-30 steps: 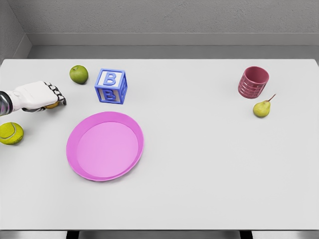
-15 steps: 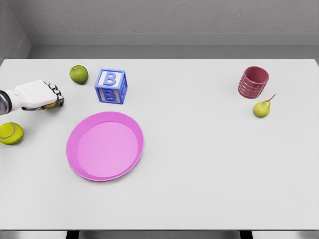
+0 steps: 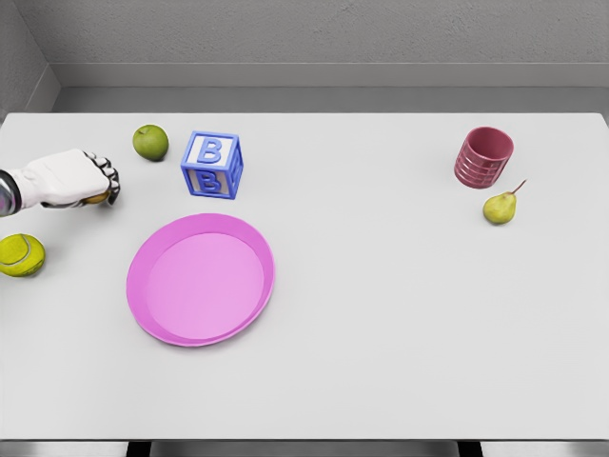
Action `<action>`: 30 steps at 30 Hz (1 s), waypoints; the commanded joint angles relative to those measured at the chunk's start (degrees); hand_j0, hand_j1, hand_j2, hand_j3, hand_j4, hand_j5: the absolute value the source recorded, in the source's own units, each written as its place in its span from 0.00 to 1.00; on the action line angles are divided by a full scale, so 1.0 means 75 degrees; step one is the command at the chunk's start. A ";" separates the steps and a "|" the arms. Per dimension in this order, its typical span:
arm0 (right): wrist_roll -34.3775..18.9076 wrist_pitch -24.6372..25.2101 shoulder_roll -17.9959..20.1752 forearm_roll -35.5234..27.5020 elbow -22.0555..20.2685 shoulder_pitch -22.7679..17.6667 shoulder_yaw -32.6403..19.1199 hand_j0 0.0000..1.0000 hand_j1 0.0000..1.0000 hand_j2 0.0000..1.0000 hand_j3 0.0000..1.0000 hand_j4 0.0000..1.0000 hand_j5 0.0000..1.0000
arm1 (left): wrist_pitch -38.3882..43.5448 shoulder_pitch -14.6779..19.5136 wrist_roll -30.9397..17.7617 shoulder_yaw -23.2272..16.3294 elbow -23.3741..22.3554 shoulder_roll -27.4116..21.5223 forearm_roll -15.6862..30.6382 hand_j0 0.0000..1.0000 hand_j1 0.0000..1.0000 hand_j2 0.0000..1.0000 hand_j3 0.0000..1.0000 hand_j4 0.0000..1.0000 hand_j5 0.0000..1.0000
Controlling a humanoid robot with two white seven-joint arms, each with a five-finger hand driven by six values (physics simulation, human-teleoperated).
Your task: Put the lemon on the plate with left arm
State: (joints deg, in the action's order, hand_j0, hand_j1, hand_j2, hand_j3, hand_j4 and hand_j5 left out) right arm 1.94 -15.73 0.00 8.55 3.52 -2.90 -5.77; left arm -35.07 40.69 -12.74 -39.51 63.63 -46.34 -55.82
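Smooth white bench [image 3: 381, 314]; my left hand [image 3: 71, 178] fingers [image 3: 108, 179] are curling around the lemon [image 3: 96, 199], near the round glossy pink plate [image 3: 201, 279].

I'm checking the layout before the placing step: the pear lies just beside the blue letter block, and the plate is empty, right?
Not quite. The head view shows the pear beside the red cup at the right; the green apple is what lies near the blue letter block. The plate is empty.

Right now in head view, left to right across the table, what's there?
tennis ball → left hand closed over the lemon → green apple → pink plate → letter block → red cup → pear
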 commanded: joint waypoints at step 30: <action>-0.0001 0.0000 0.0000 -0.0003 -0.0001 -0.0012 -0.0004 1.00 1.00 1.00 1.00 1.00 1.00 | 0.0009 -0.0059 0.0011 0.0241 0.1231 -0.0313 0.0060 0.45 0.45 0.45 0.45 0.45 0.45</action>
State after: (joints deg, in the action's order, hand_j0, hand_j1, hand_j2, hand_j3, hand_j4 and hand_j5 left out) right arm 1.94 -15.73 0.00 8.55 3.52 -2.99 -5.78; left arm -35.07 40.17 -12.76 -37.96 72.15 -48.62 -55.54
